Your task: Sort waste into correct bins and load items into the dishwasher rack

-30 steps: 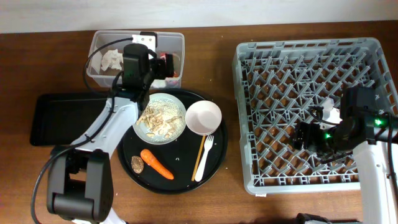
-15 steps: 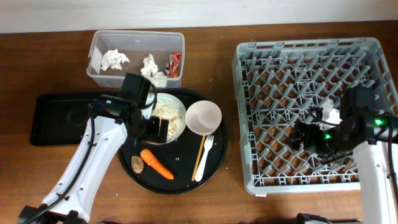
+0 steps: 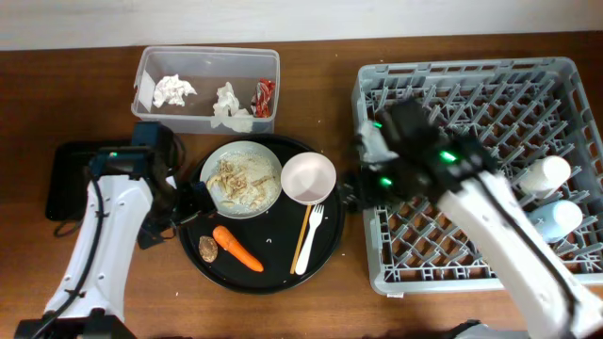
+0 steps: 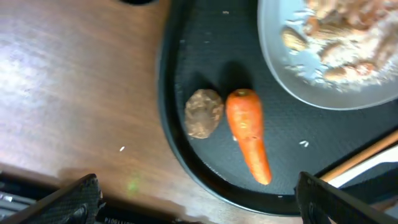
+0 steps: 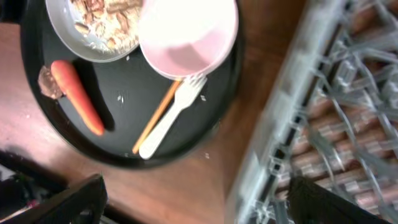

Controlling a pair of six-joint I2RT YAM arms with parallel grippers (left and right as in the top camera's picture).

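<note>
The round black tray holds a grey-white bowl (image 3: 242, 179) of beige scraps, a pink bowl (image 3: 308, 178), a pale fork (image 3: 310, 238), an orange carrot (image 3: 236, 248) and a brown lump (image 3: 207, 248). My left gripper (image 3: 186, 202) is open and empty over the tray's left edge; the left wrist view shows the carrot (image 4: 249, 134) and lump (image 4: 204, 112) ahead of its fingers (image 4: 199, 205). My right gripper (image 3: 351, 194) is open and empty between the tray and the grey rack (image 3: 377, 273). The right wrist view shows the pink bowl (image 5: 186, 31) and fork (image 5: 171, 121) beyond its fingers (image 5: 199, 205).
The clear tub (image 3: 151, 118) at the back left holds white tissues (image 3: 172, 90) and a red wrapper (image 3: 265, 95). The shallow black tray (image 3: 85, 179) lies at the left. A white cup (image 3: 546, 174) and a light blue cup (image 3: 556, 218) lie in the rack's right side. An orange stick (image 3: 303, 235) lies beside the fork.
My left gripper came from the clear tub down to the round tray's left edge. My right arm swung from the rack's right side to its left edge, leaving both cups showing in the rack.
</note>
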